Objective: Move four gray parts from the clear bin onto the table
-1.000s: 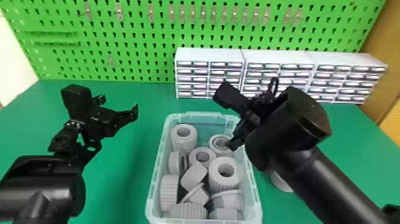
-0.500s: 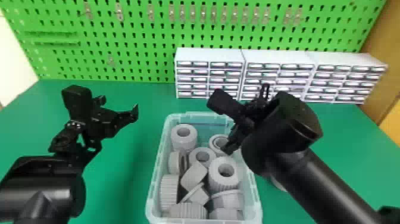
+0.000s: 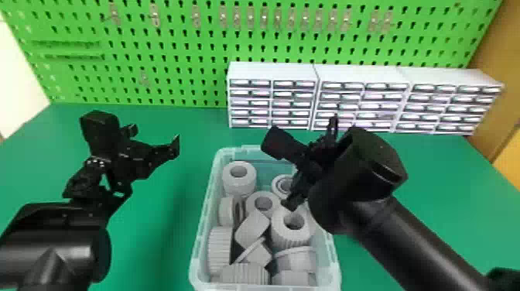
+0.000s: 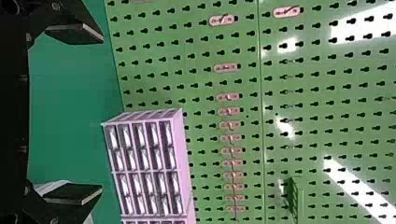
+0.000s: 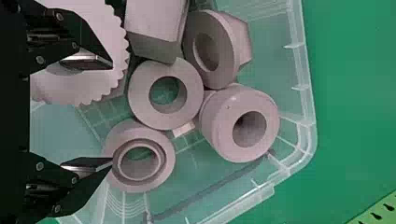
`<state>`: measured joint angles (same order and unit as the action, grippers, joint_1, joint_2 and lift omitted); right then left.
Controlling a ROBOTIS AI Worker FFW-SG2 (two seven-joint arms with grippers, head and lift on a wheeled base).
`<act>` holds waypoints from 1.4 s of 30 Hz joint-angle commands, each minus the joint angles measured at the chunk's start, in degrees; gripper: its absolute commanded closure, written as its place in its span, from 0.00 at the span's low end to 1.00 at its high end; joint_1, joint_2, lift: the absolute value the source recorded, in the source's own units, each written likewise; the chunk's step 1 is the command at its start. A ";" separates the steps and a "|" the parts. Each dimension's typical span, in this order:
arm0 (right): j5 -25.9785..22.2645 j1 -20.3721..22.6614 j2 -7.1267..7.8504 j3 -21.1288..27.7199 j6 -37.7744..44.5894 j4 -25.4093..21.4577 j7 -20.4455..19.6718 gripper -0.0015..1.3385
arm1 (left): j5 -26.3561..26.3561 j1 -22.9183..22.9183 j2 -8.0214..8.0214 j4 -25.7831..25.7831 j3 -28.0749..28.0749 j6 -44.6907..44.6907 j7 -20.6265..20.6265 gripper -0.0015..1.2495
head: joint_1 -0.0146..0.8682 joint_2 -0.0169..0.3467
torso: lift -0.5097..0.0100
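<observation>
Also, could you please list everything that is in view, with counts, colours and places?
Gray parts: at least ten, gray, in the bin
Bin: one, clear, on the table
Table: one, green, under the bin
Drawer cabinets: three, white, in a row at the table's back
Pegboard: one, green, behind the table
Clips: over ten, silvery, on the pegboard
Panel: one, brown, far right
Arms: two, black, one each side
Left gripper: one, black, left of the bin, open
Right gripper: one, black, over the bin, open
</observation>
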<state>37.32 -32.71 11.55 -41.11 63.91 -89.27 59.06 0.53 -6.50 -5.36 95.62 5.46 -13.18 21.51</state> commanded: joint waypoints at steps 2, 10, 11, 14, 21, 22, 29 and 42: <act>-1.72 0.46 0.23 -0.20 -0.71 1.82 0.00 0.39 | 0.00 0.09 0.00 0.00 0.07 0.00 0.02 0.12 | 0.78 0.14 | 0.89; -2.42 0.46 0.32 -0.81 -1.24 3.05 0.00 0.39 | 0.00 0.00 0.00 0.00 0.07 0.00 0.02 0.12 | 0.78 0.14 | 0.89; -2.42 0.46 0.32 -0.81 -1.24 3.14 0.00 0.39 | 0.00 0.00 0.00 0.00 0.07 0.00 0.02 0.12 | 0.78 0.14 | 0.89; -2.51 0.46 0.32 -0.99 -1.33 3.32 0.00 0.39 | 0.00 0.00 0.00 0.00 0.07 0.00 0.02 0.12 | 0.78 0.14 | 0.89; -2.60 0.46 0.40 -1.25 -1.33 3.93 0.00 0.39 | 0.00 0.09 0.00 0.00 0.07 0.00 0.02 0.12 | 0.78 0.14 | 0.89; -2.60 0.46 0.49 -1.34 -1.33 4.02 0.00 0.39 | 0.00 0.00 0.00 0.00 0.07 0.00 0.02 0.12 | 0.78 0.14 | 0.89; -2.69 0.63 0.67 -1.43 -1.33 4.64 0.00 0.39 | 0.00 0.09 0.00 0.00 0.07 0.00 0.02 0.12 | 0.78 0.14 | 0.89; -2.95 0.63 0.67 -1.78 -1.33 4.99 0.00 0.51 | 0.00 0.00 0.00 0.00 -0.01 0.00 0.02 0.12 | 0.78 0.14 | 0.89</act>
<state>34.37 -32.08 12.22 -42.73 62.58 -84.30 59.14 0.52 -6.43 -5.36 95.62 5.49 -13.18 21.53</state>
